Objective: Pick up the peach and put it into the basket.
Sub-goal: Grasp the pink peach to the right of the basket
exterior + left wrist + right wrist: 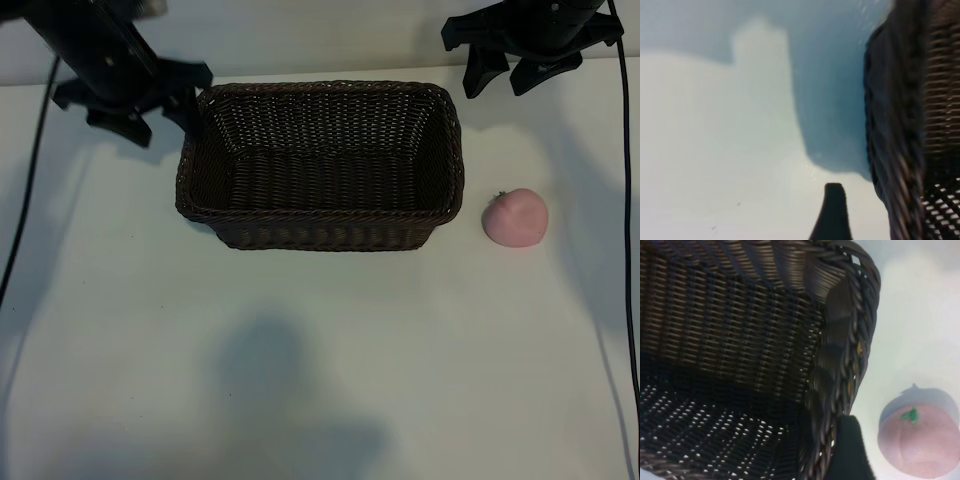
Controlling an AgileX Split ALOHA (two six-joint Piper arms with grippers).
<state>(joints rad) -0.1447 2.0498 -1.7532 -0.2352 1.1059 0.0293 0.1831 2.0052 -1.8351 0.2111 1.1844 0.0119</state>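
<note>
Barely started tbh. Peach sitting on the table just right of the wicker basket, outside it. Right gripper parked above, open, empty. Left gripper by the basket's far-left corner, open, empty too. Whole pick-and-drop left.

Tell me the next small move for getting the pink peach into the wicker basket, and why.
Probably bring the right gripper down over the small round pale-pink peach. The peach lies on the white table beside the dark-brown woven wicker basket, on the right arm's side, untouched. That gripper is open and empty; the left gripper hangs at the basket's far corner.
</note>
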